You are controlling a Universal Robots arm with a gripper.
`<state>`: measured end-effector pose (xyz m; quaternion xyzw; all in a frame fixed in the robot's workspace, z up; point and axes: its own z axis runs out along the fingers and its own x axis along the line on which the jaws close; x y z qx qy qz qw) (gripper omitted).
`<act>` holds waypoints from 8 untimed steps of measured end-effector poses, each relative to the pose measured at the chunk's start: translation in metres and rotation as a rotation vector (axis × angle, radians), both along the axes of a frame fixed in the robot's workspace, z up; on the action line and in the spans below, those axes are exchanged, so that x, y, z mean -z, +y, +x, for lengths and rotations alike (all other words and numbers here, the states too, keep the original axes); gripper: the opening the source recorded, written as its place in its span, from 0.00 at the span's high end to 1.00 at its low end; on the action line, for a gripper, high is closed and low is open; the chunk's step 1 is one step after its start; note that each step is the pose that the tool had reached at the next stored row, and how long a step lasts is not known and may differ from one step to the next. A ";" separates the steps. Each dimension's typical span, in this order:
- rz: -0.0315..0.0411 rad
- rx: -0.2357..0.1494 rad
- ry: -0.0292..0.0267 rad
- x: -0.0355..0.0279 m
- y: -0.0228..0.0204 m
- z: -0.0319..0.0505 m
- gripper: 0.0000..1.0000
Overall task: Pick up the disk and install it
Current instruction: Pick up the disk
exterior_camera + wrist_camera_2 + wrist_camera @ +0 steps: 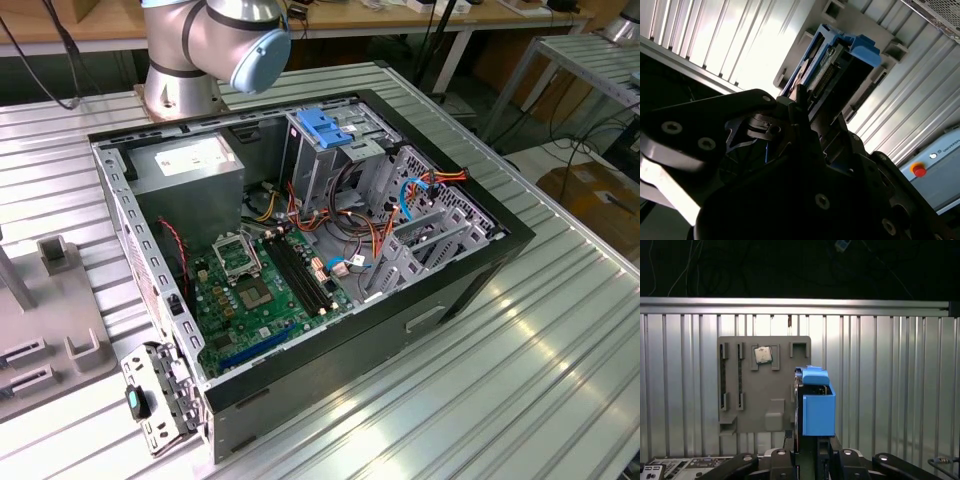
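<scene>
In both wrist views my gripper is shut on the disk. The disk stands on edge between the dark fingers, its blue plastic rail facing the first wrist camera and its connector edge showing in the second wrist view. Behind the disk lies a grey fixture plate on the ribbed metal table. In the exterior view the open computer case lies on its side, with the arm's base behind it.
A small square chip sits in a pocket of the fixture plate. Inside the case are a green motherboard, a grey power-supply box, a metal cage topped by a blue bracket and loose cables. A red button sits on a pendant.
</scene>
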<state>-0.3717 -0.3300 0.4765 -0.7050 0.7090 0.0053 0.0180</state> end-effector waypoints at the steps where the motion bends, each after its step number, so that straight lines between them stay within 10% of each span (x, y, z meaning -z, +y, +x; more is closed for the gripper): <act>1: 0.0000 0.000 -0.0001 0.0000 0.0000 0.0016 0.65; 8: 0.0000 0.000 -0.0001 0.0000 0.0000 0.0027 0.65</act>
